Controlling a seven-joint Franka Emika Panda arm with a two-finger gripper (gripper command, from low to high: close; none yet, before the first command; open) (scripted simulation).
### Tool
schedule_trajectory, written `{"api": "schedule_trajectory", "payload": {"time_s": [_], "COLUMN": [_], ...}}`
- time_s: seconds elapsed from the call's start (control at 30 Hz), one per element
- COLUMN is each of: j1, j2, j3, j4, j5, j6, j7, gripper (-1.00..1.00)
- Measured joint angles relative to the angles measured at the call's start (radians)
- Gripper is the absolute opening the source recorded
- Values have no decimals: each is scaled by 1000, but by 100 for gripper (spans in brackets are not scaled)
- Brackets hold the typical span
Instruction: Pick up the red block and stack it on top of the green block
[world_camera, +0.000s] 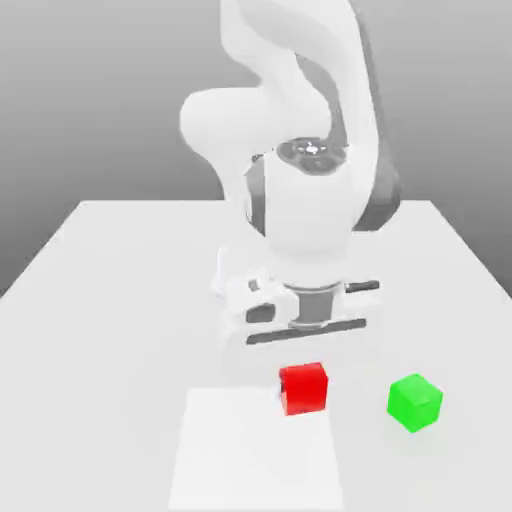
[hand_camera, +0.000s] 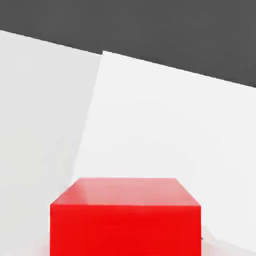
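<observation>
Red block (hand_camera: 125, 230) is sitting super close in the hand view, with its flat face and paler top both showing. Behind it the pale bench (hand_camera: 40, 125) is running out to a slanted edge, with a brighter white patch (hand_camera: 165, 120) on it and dark grey beyond.

Exterior view now: my hand (world_camera: 303, 388) is pointing down and closing snugly on the red block, near the white patch's far corner on the exterior view's right. Green block (world_camera: 415, 402) is resting on the bench further to the exterior view's right, well apart from the red one. Can't tell if mine's touching the bench, tbh.
</observation>
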Motion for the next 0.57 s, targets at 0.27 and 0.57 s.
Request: {"api": "schedule_trajectory", "payload": {"time_s": [0.27,0.57], "j1": [226,237], "j2": [-54,127], "j3": [87,65], "j4": [13,23], "j5": [16,-75], "j6": [-68,101], "j7": [-344,-312], "gripper": [-100,100]}}
